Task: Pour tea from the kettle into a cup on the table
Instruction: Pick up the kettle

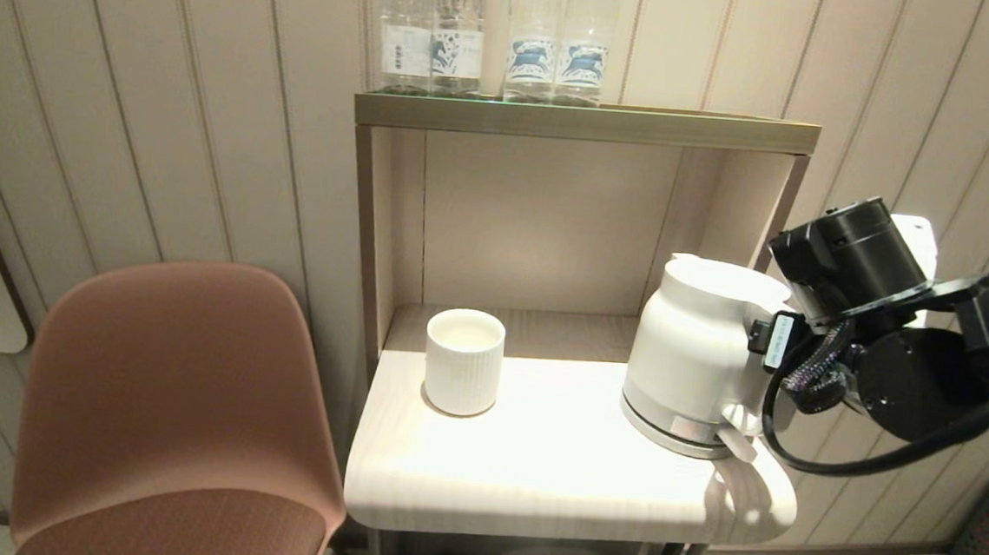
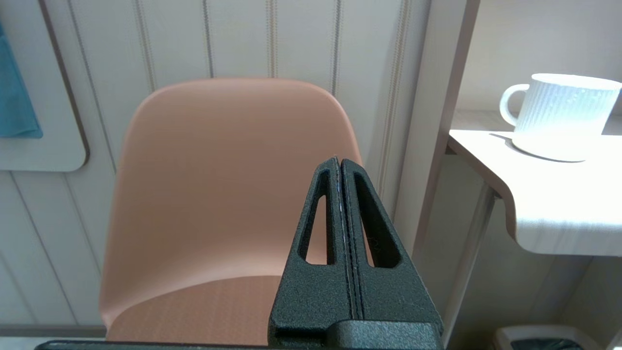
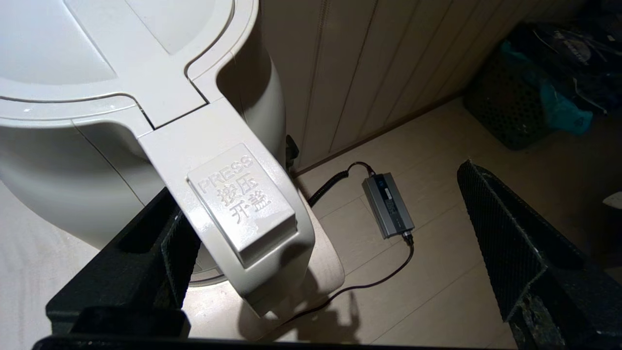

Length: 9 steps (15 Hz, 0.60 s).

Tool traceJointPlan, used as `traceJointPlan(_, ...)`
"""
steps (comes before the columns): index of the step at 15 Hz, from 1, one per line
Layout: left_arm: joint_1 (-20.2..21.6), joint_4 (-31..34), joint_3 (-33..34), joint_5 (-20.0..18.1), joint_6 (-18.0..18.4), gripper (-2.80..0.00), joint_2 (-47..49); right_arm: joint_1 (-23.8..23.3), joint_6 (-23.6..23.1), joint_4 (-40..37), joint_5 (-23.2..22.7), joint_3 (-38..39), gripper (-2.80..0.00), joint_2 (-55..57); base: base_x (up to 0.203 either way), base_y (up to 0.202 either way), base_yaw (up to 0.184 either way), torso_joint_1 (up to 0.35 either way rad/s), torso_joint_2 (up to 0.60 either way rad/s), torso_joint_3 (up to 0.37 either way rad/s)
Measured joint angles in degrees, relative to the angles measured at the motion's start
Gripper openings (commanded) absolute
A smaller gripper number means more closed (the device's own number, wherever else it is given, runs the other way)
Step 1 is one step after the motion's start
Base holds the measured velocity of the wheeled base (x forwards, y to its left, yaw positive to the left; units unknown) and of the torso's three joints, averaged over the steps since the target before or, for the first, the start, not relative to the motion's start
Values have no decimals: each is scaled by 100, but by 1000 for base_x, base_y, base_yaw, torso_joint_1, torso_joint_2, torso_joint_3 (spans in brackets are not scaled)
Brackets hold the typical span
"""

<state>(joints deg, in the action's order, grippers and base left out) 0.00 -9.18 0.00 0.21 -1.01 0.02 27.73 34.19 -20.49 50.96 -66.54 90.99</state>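
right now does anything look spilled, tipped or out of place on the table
Nothing stands out. The kettle and the cup both stand upright on the table, with no spill visible. The right gripper is open around the kettle's handle; the left gripper is shut, off by the chair.

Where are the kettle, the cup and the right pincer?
kettle (image 1: 687,361): head view, front of its body.
cup (image 1: 463,371): head view, ribbed side wall.
right pincer (image 3: 320,233): right wrist view, open around the kettle handle.
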Motion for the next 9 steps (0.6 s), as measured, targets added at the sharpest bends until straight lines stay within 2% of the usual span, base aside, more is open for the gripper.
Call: traceJointPlan(9,0,0,0,1,-2,-280,0,-39,9,140,2,204,0,74,0,0,0,0,0,0)
